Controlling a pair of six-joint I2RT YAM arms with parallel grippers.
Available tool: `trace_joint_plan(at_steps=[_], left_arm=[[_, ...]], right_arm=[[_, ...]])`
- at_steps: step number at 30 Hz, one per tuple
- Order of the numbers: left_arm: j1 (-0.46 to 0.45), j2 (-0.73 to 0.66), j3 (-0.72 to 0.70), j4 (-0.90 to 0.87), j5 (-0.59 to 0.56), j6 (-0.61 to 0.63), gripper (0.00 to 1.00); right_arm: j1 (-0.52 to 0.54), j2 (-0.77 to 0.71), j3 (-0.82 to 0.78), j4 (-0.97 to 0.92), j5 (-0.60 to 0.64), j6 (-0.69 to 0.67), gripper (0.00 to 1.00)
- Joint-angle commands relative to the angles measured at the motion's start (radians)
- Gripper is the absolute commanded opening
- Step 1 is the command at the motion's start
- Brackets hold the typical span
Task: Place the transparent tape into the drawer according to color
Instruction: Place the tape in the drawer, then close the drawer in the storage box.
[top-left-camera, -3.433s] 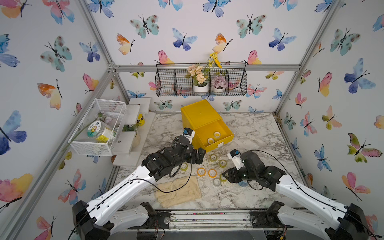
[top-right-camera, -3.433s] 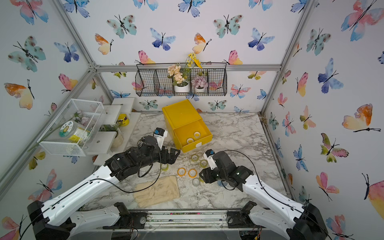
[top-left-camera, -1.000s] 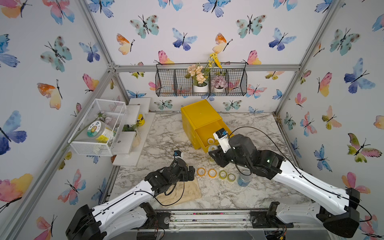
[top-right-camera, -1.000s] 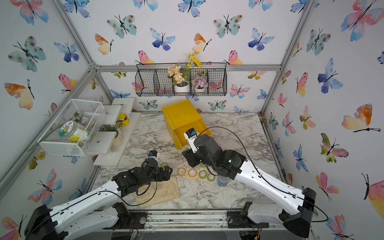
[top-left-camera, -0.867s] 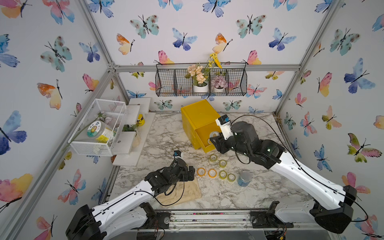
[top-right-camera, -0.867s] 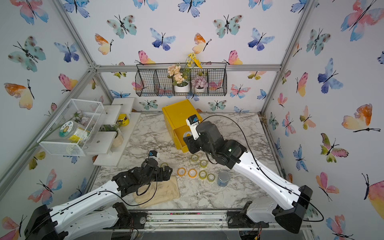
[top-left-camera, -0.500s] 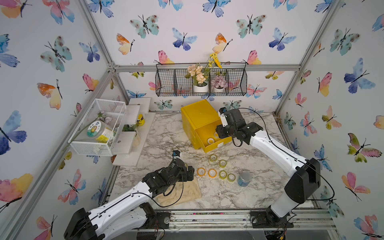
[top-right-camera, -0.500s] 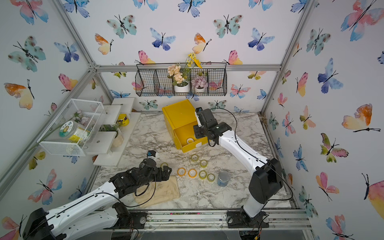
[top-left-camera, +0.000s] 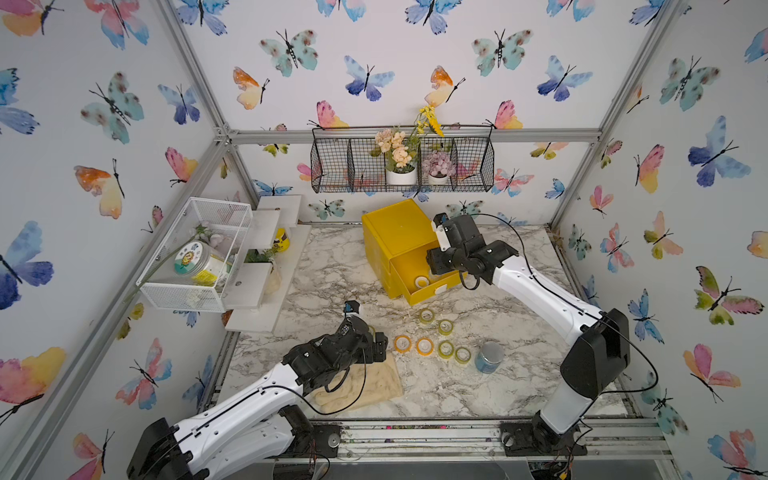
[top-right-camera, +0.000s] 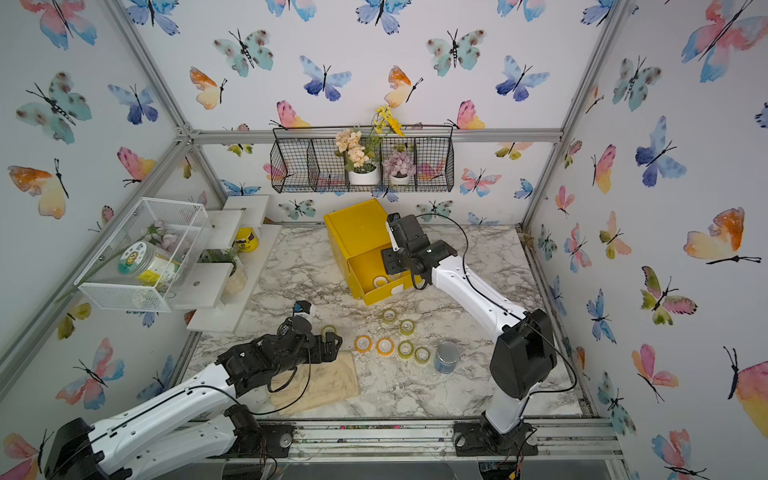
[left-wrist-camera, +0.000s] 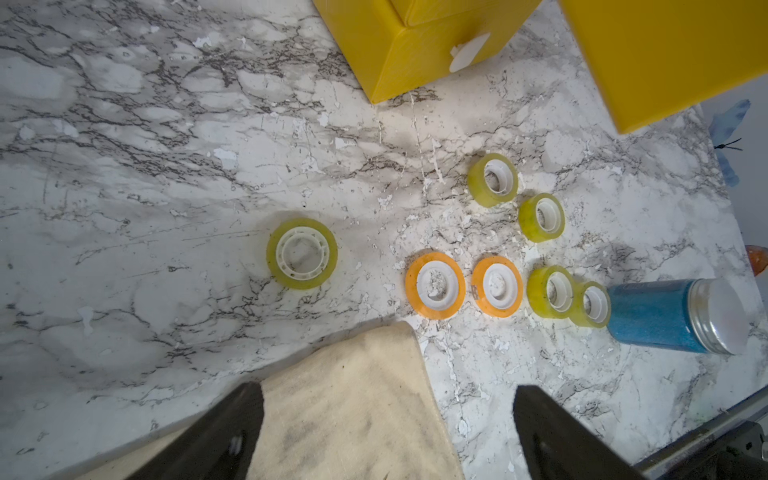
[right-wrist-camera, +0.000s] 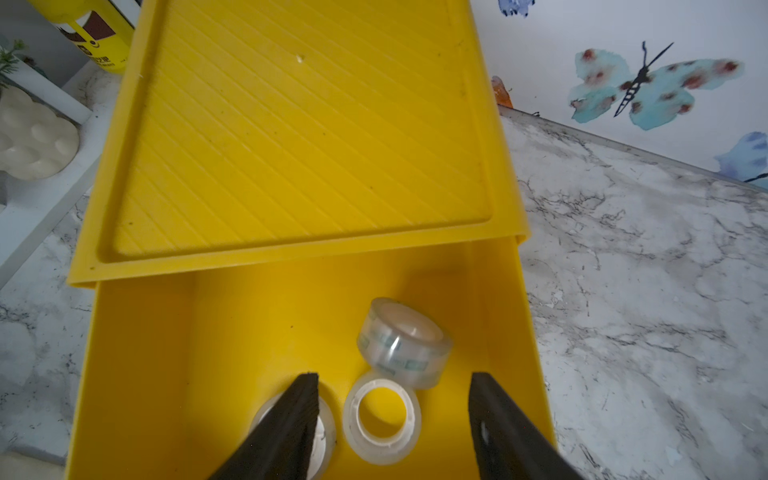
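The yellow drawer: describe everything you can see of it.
The drawer is glossy yellow plastic, open, slid out of the yellow cabinet on the marble table. A white tab marks its front. Inside lie three colourless tape rolls, one tilted. The open right pincer hovers above, empty.

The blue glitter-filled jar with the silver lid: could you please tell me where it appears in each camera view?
In a top view: the blue glitter-filled jar sits at the right end of the near row of small tape rings.
In a top view: the same spot.
Left wrist: the jar is beside the last yellow-green ring, past the two orange ones.
Right wrist: not in it.
Shared landmark: the yellow plastic drawer box, in all four.
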Motion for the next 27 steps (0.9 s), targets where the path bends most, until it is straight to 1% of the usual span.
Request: trace_joint_plan(at_steps=[1, 4, 6, 8, 11, 17, 21, 27], left_arm=[[0.0, 0.0, 0.047, -0.027, -0.052, 0.002, 0.99], [0.002, -0.005, 0.088, -0.025, -0.08, 0.008, 0.99], [0.018, -0.002, 0.131, -0.007, -0.083, 0.028, 0.99], [0.053, 0.018, 0.182, 0.007, -0.06, 0.051, 0.99], [0.121, 0.09, 0.288, 0.01, -0.027, 0.092, 0.99], [0.198, 0.237, 0.476, 0.079, -0.016, 0.171, 0.99], [0.235, 0.336, 0.557, 0.14, -0.014, 0.207, 0.99], [0.262, 0.477, 0.617, 0.188, -0.03, 0.231, 0.99]], right_arm=[[-0.002, 0.003, 0.041, -0.016, 0.006, 0.003, 0.63], [-0.002, -0.059, 0.011, 0.022, -0.022, 0.02, 0.63], [-0.002, -0.133, -0.047, 0.08, -0.05, 0.044, 0.61], [-0.002, -0.213, -0.133, 0.14, -0.079, 0.074, 0.59], [-0.002, -0.332, -0.268, 0.213, -0.111, 0.119, 0.56], [-0.002, -0.529, -0.527, 0.32, -0.125, 0.201, 0.53], [-0.002, -0.594, -0.666, 0.377, -0.139, 0.241, 0.52], [-0.002, -0.612, -0.806, 0.468, -0.169, 0.283, 0.52]])
